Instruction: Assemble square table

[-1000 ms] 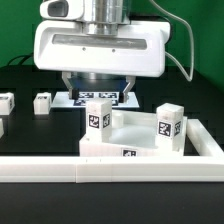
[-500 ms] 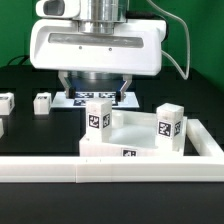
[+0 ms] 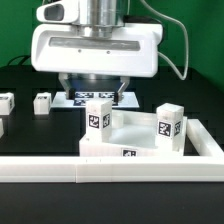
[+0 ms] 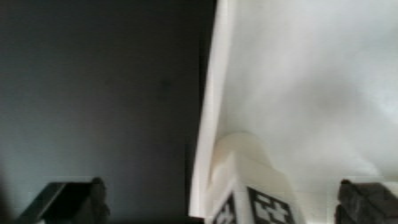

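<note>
The white two-finger gripper [image 3: 98, 88] hangs over the black table [image 3: 30, 135] with its fingers spread wide and nothing between them. The large white plastic square slab [image 3: 140, 143] lies at the exterior view's right, just beside the long white border rail [image 3: 60, 170]. On the slab stand upright a small white tagged leg [image 3: 98, 116] and a second tagged leg [image 3: 168, 126].
</note>
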Robot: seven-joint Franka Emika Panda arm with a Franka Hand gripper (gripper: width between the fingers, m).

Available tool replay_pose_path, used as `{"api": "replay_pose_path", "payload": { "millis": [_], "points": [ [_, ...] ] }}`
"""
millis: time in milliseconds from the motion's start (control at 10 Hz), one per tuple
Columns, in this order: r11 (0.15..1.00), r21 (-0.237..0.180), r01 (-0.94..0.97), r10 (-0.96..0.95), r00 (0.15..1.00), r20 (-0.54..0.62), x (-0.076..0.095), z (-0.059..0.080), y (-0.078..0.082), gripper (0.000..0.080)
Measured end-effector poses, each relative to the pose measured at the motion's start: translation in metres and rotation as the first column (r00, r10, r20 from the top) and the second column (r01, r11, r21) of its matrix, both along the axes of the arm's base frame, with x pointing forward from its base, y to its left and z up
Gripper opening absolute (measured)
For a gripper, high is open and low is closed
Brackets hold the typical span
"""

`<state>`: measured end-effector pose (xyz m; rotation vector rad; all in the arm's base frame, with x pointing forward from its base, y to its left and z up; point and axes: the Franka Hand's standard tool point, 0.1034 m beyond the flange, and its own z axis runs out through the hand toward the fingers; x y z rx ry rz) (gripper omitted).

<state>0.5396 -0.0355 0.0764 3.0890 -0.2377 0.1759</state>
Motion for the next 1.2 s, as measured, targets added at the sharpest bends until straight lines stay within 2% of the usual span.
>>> {"api": "replay_pose_path", "payload": {
  "millis": [400,800,1200],
  "points": [
    [0.999,-0.030,0.024,-0.025,1.000,-0.014,-0.012,-0.024,-0.012,0.0649],
    [0.999,-0.031,0.029,-0.029,0.999,-0.018,-0.013,-0.026,-0.011,0.0649],
    [0.993,0.017,0.114,-0.114,0.993,-0.017,-0.019,-0.030,-0.019,0.0649]
  ]
}}
